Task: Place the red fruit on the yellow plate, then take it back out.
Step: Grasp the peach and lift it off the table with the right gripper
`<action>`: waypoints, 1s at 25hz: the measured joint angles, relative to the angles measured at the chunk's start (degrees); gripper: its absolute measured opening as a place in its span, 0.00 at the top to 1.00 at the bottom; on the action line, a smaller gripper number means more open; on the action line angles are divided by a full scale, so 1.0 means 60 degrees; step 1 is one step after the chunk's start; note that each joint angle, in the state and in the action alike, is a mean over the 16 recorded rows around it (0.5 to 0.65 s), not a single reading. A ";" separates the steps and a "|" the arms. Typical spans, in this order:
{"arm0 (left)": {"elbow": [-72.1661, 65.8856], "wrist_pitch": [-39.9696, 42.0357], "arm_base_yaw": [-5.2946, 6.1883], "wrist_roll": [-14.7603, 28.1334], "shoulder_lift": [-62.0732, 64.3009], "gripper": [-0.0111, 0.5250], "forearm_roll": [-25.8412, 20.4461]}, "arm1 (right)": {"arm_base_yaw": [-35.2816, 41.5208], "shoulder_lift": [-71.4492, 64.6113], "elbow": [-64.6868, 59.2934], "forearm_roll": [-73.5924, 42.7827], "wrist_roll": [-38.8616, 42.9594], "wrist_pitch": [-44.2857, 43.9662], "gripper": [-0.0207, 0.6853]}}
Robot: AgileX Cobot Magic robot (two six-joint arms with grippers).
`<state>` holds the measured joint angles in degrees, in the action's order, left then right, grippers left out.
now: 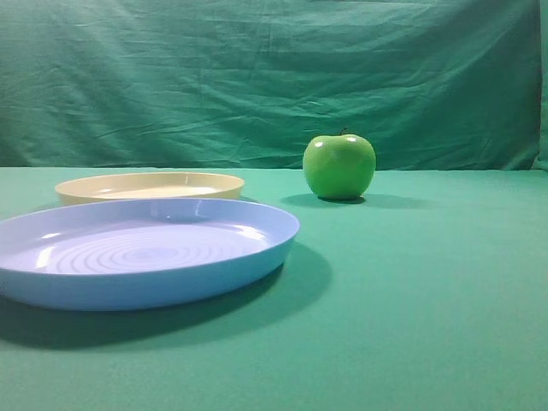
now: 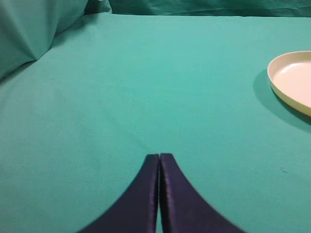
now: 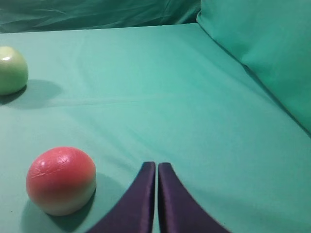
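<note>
The red fruit (image 3: 61, 180), red on top and pale low down, rests on the green cloth at the lower left of the right wrist view. My right gripper (image 3: 157, 166) is shut and empty, just to the fruit's right and apart from it. The yellow plate (image 1: 151, 186) lies at the left behind the blue plate, and its rim (image 2: 291, 81) shows at the right edge of the left wrist view. My left gripper (image 2: 159, 157) is shut on nothing over bare cloth, well left of that plate. Neither gripper nor the red fruit appears in the exterior high view.
A larger light-blue plate (image 1: 141, 253) sits at the front left. A glossy green apple (image 1: 339, 166) stands near the middle back, also seen as a pale ball (image 3: 10, 70) at the left of the right wrist view. Draped green cloth walls (image 3: 262, 43) border the table.
</note>
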<state>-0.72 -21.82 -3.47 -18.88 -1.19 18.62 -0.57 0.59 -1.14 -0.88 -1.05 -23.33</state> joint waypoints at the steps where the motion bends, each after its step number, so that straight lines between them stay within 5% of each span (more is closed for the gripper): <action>1: 0.0000 0.0000 0.0000 0.0000 0.0000 0.98 0.0000 | 0.0000 0.0000 0.0000 0.0000 0.0000 0.0000 0.97; 25: 0.0000 0.0000 0.0000 0.0000 0.0000 0.98 0.0000 | 0.0000 0.0000 -0.0003 0.0000 0.0000 0.0164 0.97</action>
<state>-0.72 -21.82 -3.47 -18.88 -1.19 18.62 -0.57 0.59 -1.15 -0.88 -1.05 -22.34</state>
